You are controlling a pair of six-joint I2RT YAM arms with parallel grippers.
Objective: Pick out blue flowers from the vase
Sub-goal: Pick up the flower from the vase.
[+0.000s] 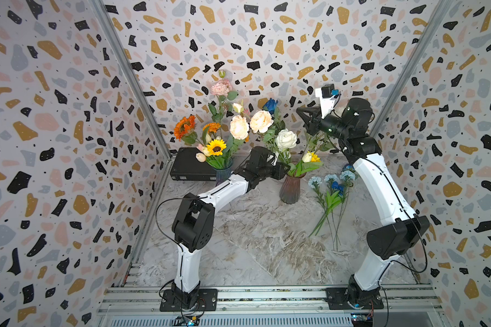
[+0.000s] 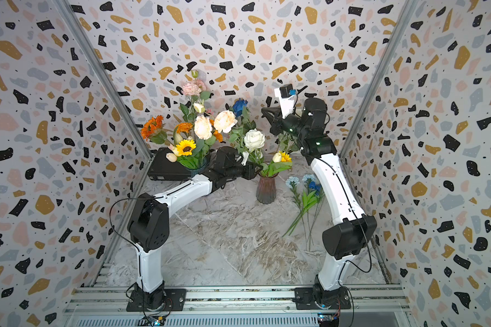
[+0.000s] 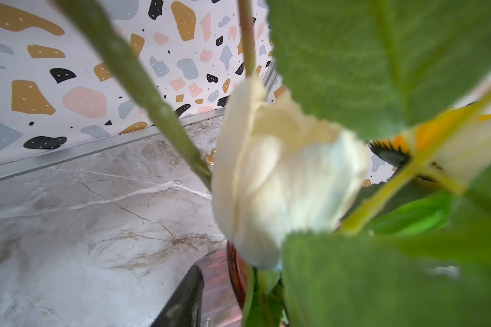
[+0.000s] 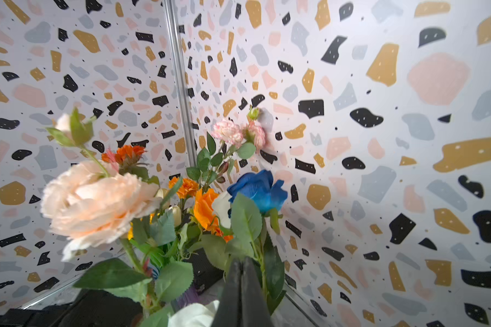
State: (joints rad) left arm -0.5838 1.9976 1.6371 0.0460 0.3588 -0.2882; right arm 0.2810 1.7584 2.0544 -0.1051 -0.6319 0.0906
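A deep blue rose (image 1: 270, 104) (image 2: 240, 105) (image 4: 260, 192) stands tall in the ribbed brown vase (image 1: 291, 189) (image 2: 266, 189) among cream and white blooms. Several blue flowers (image 1: 331, 181) (image 2: 309, 181) with pale pom-pom heads lie on the marble to the right of the vase. My right gripper (image 1: 298, 111) (image 2: 264, 110) (image 4: 242, 262) is shut, high up just right of the rose. The rose's stem runs close beside its fingers, with nothing seen between them. My left gripper (image 1: 284, 170) (image 2: 257, 170) is at the vase rim. One finger (image 3: 186, 294) lies against the glass (image 3: 219, 280); the other is hidden by leaves.
A second, blue-grey vase (image 1: 224, 173) of sunflowers and orange blooms stands at the back left, beside a black case (image 1: 189, 167). A white rose (image 1: 286, 139) and peach blooms (image 1: 238, 127) crowd the brown vase. Patterned walls close in on three sides.
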